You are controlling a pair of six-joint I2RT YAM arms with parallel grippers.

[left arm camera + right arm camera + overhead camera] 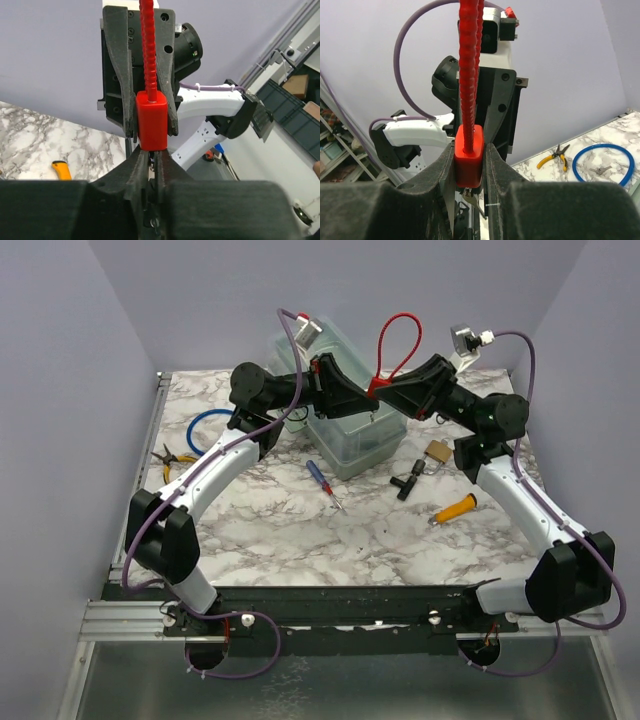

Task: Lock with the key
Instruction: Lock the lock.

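Observation:
A red cable lock body (375, 388) with a red cable loop (397, 340) hangs in the air above the clear plastic box (350, 440). My right gripper (468, 150) is shut on the red body (468, 157). My left gripper (151, 152) meets it from the opposite side, its fingers slightly apart around a small silver key (468, 194) at the bottom of the red body (151, 120). The small brass padlock (437, 451) lies untouched on the marble table to the right of the box.
A red-and-blue screwdriver (322, 480), a black T-shaped tool (407, 480) and an orange-yellow handle (455, 508) lie in front of the box. A blue cable loop (205, 430) and yellow pliers (175, 458) lie at the left. Purple walls close in the table.

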